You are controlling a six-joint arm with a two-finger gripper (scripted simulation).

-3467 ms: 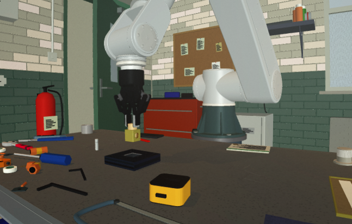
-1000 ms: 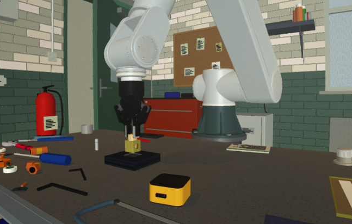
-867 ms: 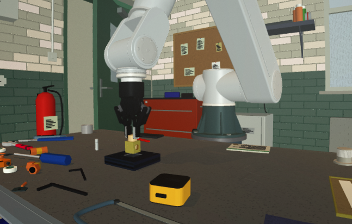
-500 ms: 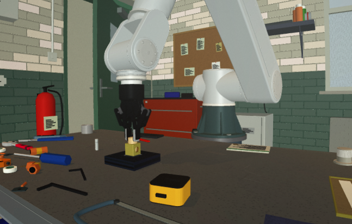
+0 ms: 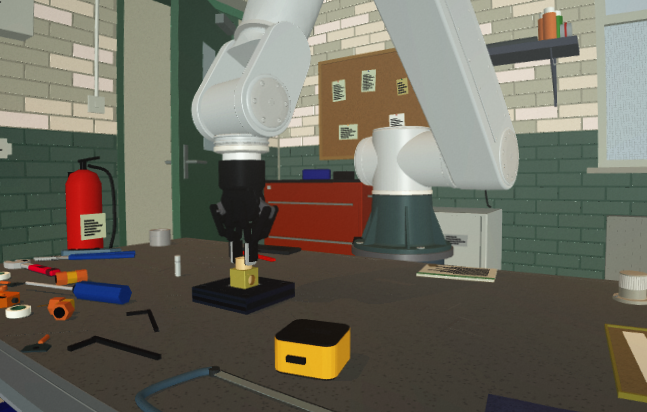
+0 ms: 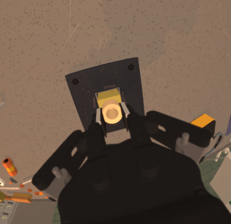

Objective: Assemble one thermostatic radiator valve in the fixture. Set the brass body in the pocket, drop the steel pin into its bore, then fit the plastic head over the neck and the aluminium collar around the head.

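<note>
The brass body point(image 5: 244, 277) point(image 6: 108, 99) is partly hidden from the wrist camera by its own neck point(image 6: 111, 113), a pale tube with an open bore. The body is being lowered into the pocket of the dark fixture point(image 5: 243, 294) point(image 6: 106, 89). The steel pin point(image 5: 178, 265) stands upright on the bench, left of the fixture. The plastic head point(image 5: 632, 287) rests far off on the right of the bench. I cannot pick out the aluminium collar. My gripper point(image 5: 243, 254) point(image 6: 111, 115) points straight down over the fixture and is closed on the neck of the brass body.
A yellow box with a black top point(image 5: 313, 348) sits in front of the fixture. Screwdrivers point(image 5: 95, 291), tape rolls and black hex keys point(image 5: 113, 347) lie to the left. A saw point(image 5: 223, 381) lies at the near edge. The robot base point(image 5: 401, 225) stands behind, right of the fixture.
</note>
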